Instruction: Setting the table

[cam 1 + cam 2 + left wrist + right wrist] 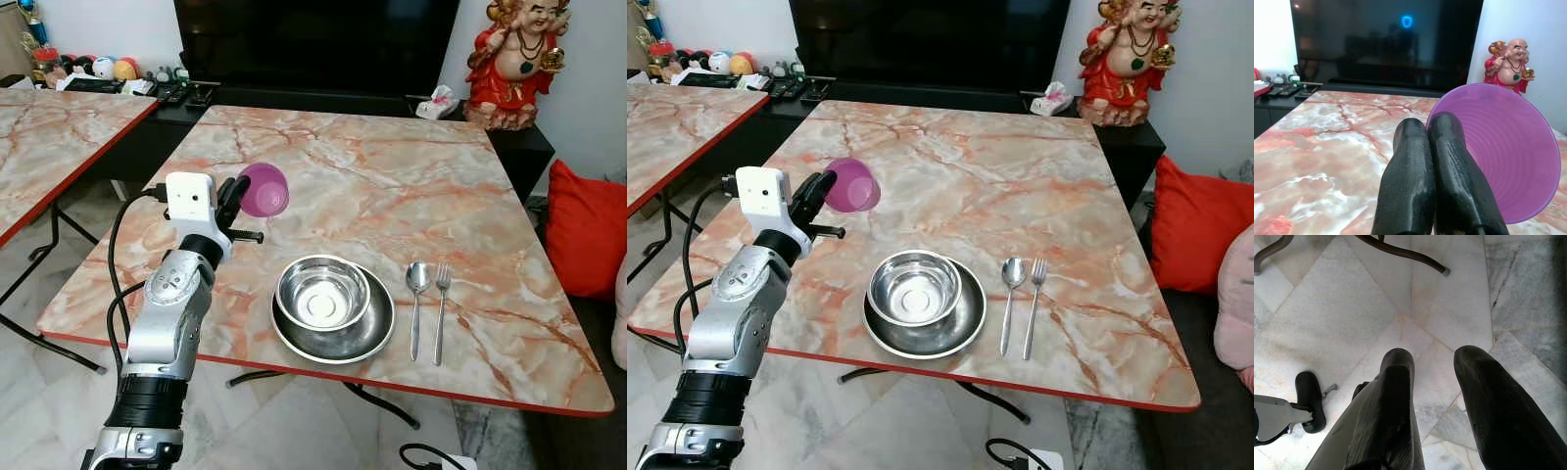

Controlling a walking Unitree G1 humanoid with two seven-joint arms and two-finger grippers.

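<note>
The purple cup [264,189] is pinched by its rim in the left gripper [235,196], jaws clamped together, held above the surface [392,186]. It looks like light, thin, slick plastic, so a rim grip could slip. The right gripper [1435,382] hangs with jaws apart.

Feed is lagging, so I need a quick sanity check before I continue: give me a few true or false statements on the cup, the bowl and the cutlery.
1. The left gripper holds the purple cup above the table. True.
2. The steel bowl sits inside the steel plate. True.
3. The fork lies left of the spoon. False: it lies right of it.
4. The right gripper holds a knife. False: it is open, over the floor.
</note>
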